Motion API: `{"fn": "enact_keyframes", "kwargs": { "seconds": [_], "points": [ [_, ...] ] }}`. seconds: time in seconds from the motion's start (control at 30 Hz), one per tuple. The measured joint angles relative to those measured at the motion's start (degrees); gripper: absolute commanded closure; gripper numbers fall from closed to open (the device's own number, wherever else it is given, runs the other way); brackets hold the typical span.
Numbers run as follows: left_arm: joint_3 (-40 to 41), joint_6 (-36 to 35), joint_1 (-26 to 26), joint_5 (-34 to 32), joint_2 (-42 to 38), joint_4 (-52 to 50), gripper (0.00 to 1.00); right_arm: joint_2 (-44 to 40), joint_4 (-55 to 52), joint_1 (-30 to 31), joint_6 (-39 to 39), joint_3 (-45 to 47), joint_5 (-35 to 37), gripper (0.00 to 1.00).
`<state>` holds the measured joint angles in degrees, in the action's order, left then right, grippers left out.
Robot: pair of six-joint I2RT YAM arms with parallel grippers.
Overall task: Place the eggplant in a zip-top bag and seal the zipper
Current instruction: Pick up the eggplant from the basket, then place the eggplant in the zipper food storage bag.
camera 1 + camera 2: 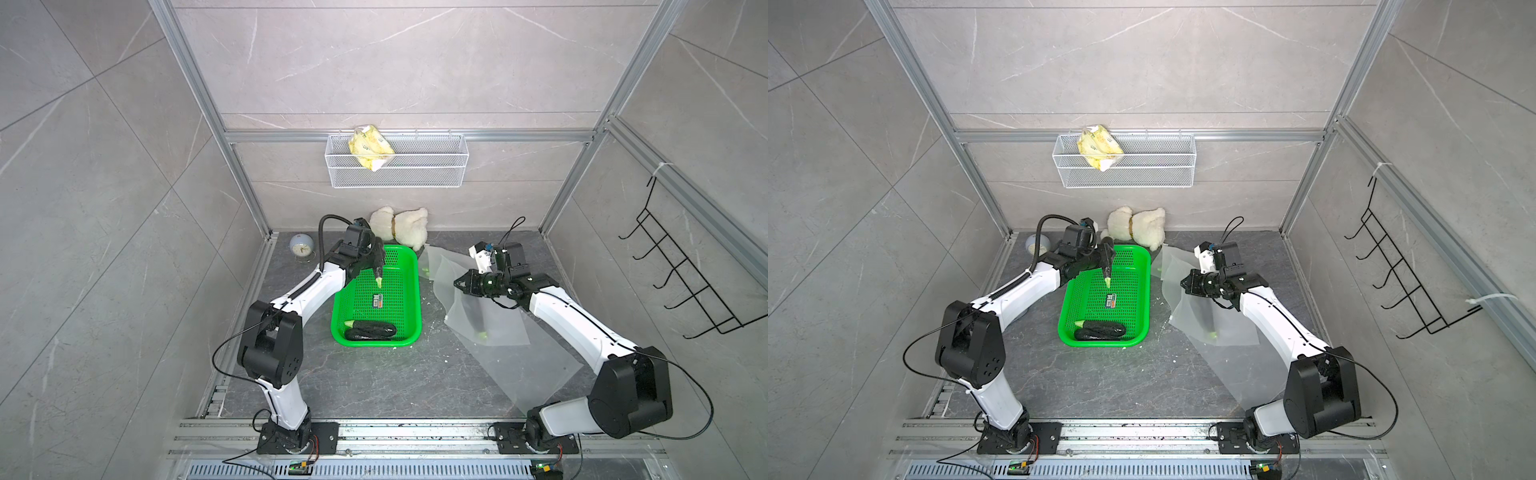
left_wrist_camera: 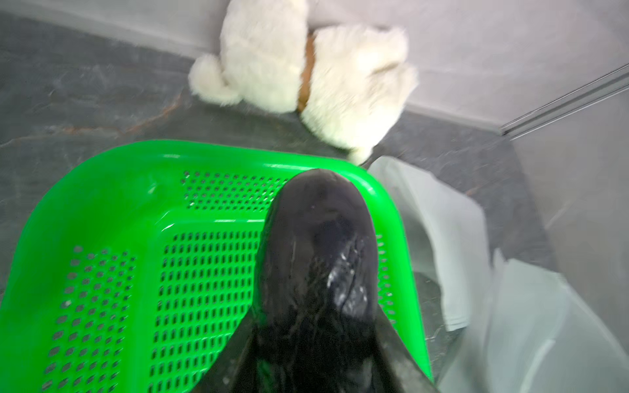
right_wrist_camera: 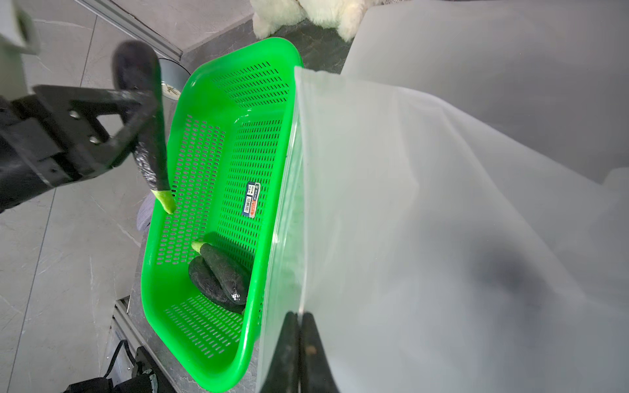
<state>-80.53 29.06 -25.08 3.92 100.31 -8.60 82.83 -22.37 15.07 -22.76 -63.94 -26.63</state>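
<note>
Eggplant (image 3: 153, 166) hangs stem-down in left hand (image 3: 144, 115) — right hand (image 3: 299, 316) pinches bag (image 3: 408, 204).

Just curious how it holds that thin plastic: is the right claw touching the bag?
Touching. The right wrist view shows the right gripper shut on the edge of the zip-top bag, pinching the film.

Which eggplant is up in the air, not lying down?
The eggplant in the left hand: it hangs stem down above the green basket. Two others lie together on the basket's floor.
</note>
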Motion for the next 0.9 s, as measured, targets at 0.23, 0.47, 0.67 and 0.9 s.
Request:
{"fn": "enact_keyframes", "kwargs": {
  "seconds": [0.23,0.47,0.67,0.9],
  "points": [
    [-0.2,3.6,-7.0,3.5,0.3,7.7,0.64,0.0,0.4,0.0,-0.9,0.0,-0.8,1.0],
    [-0.2,5.7,-13.4,0.2,2.1,17.1,0.64,0.0,0.9,0.0,-1.9,0.0,-2.0,1.0],
    [-1.5,5.8,-17.3,-3.7,6.2,22.5,0.64,0.0,0.9,0.0,-1.9,0.0,-2.4,1.0],
    [-1.5,9.1,-18.6,-3.8,9.8,25.4,0.64,-1.1,0.8,0.0,-1.9,0.0,-2.3,1.0]
  ]
}}
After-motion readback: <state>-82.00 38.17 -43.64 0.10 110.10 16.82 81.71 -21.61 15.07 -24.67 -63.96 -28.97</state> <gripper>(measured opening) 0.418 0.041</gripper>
